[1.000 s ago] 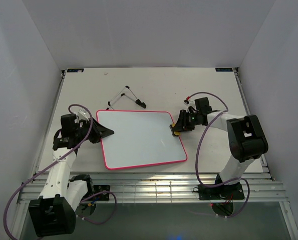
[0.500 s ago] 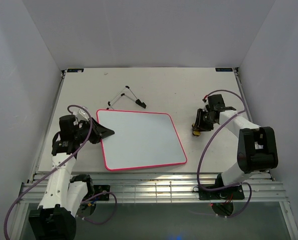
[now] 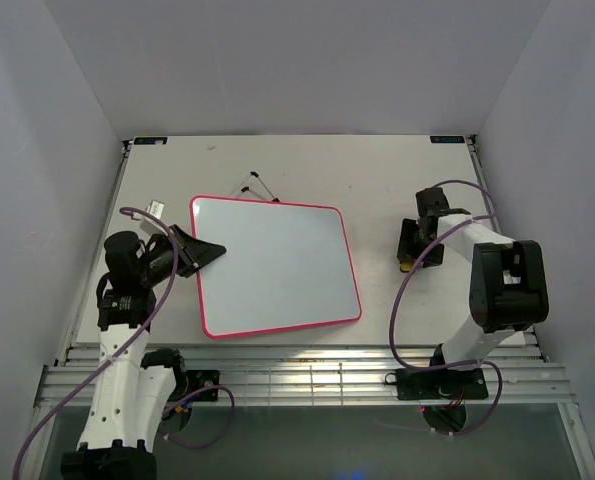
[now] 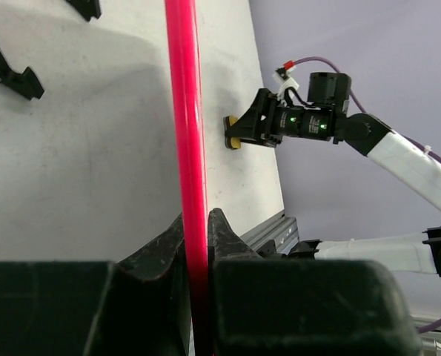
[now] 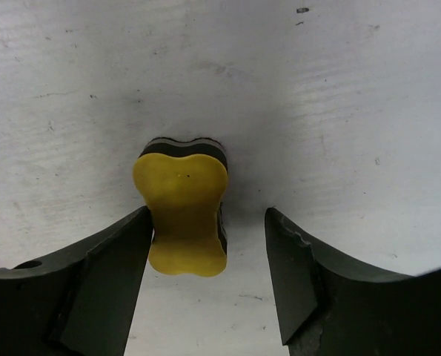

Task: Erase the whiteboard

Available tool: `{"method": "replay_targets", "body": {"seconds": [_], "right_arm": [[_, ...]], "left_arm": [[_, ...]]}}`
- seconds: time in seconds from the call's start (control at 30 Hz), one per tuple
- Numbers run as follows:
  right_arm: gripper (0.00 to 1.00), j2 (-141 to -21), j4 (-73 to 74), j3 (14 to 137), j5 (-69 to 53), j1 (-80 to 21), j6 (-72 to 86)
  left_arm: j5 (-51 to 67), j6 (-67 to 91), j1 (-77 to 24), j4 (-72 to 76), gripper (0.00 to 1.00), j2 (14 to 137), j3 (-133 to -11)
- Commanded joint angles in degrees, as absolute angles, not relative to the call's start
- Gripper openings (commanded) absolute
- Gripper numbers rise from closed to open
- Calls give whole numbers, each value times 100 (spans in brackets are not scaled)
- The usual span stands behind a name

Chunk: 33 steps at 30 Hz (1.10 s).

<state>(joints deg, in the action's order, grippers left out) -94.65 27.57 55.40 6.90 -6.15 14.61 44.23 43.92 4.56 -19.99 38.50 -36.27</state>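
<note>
The whiteboard [image 3: 277,265], white with a pink-red rim, is held up above the middle of the table, and its face shows no writing. My left gripper [image 3: 203,250] is shut on its left rim. In the left wrist view the rim [image 4: 184,111] runs edge-on between the closed fingers of the left gripper [image 4: 196,222]. To the right of the board, my right gripper [image 3: 413,256] stands open over the yellow eraser [image 3: 405,265]. The eraser [image 5: 183,211] rests on the table, touching one finger [image 5: 116,259] of the right gripper [image 5: 209,216] and apart from the other.
The black wire stand [image 3: 252,184] pokes out from behind the board's far edge, and its feet [image 4: 12,70] show in the left wrist view. The metal rail [image 3: 307,375] runs along the near table edge. Side walls close the table in.
My right gripper moved right, off the board, and opened, leaving the eraser on the table. My left gripper closed further on the rim and lifted the board higher above the table.
</note>
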Motion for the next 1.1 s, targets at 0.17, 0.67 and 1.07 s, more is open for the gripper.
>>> {"method": "replay_targets", "body": {"seconds": [0.17, 0.67, 1.07], "right_arm": [[69, -8597, 3199, 5871, 678, -589, 1494], [71, -6136, 2980, 5388, -614, -598, 1503], [79, -5239, 2558, 4702, -1766, -826, 1424]], "left_arm": [[5141, 5097, 466, 200, 0, 4086, -4025], [4852, 4809, 466, 2492, 0, 5651, -5238], [3957, 5133, 466, 5684, 0, 7065, -5072]]}}
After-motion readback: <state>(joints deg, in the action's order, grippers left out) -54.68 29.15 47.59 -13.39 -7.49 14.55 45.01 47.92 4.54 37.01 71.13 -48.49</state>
